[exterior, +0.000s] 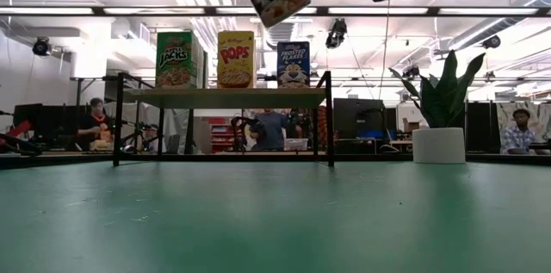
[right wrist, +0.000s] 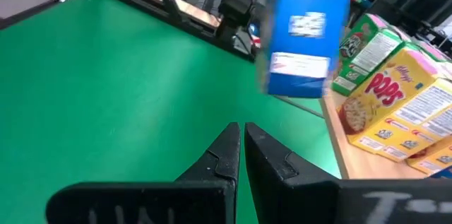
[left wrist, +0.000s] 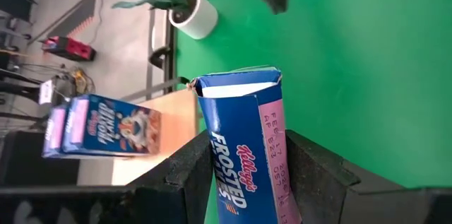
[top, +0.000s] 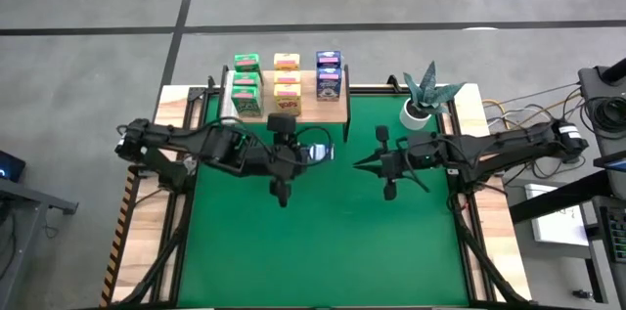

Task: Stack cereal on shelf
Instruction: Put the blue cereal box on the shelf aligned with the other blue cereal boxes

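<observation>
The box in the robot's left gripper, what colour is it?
Blue, with a pink side panel: the cereal box in the left gripper, best in the left wrist view.

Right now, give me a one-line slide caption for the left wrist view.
Left gripper holds blue Frosted Flakes box above green mat, shelf beyond.

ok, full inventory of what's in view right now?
green cereal boxes: three, green, shelf's left end
yellow cereal boxes: three, yellow, shelf's middle
blue cereal boxes: two, blue, shelf's right end
held box: one, blue, above the mat
shelf: one, pale wood, mat's back edge
plant: one, green in white pot, right of shelf
mat: one, green, tabletop
people: three, beyond the table
left gripper: shut on held box
right gripper: shut, empty, over the mat
</observation>
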Controlling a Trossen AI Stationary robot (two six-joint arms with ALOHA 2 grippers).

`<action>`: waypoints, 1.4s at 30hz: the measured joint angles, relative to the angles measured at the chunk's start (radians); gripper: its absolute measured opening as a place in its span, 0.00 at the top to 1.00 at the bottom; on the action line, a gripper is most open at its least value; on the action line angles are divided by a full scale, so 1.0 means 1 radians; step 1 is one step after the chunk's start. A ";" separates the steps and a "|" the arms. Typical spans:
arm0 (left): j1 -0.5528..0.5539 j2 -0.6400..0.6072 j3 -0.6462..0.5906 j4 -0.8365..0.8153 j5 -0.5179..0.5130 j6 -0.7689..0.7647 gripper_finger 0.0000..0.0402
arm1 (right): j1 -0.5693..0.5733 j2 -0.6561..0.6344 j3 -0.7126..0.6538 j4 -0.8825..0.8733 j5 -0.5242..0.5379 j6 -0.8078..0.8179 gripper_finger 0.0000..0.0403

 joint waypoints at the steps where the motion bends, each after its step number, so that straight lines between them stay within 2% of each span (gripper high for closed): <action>1: 0.010 0.000 0.000 0.008 0.000 0.015 0.63 | 0.000 -0.014 -0.010 -0.002 0.000 0.000 0.97; 14: 0.160 0.000 -0.001 0.143 0.003 0.195 0.63 | 0.000 -0.205 -0.132 0.073 0.001 0.020 0.97; 16: 0.186 0.003 -0.001 0.157 0.032 0.216 0.63 | 0.000 -0.221 -0.138 0.073 0.002 0.029 0.97; 21: 0.246 0.011 -0.006 0.195 0.108 0.283 0.63 | 0.000 -0.232 -0.143 0.073 0.003 0.030 0.97; 24: 0.283 0.015 -0.006 0.200 0.129 0.287 0.63 | 0.000 -0.231 -0.143 0.073 0.004 0.028 0.97; 28: 0.330 0.036 -0.007 0.216 0.213 0.288 0.63 | 0.000 -0.232 -0.143 0.073 0.004 0.023 0.97; 42: 0.429 0.141 -0.003 0.223 0.211 0.306 0.63 | -0.002 -0.231 -0.143 0.068 0.013 0.019 0.97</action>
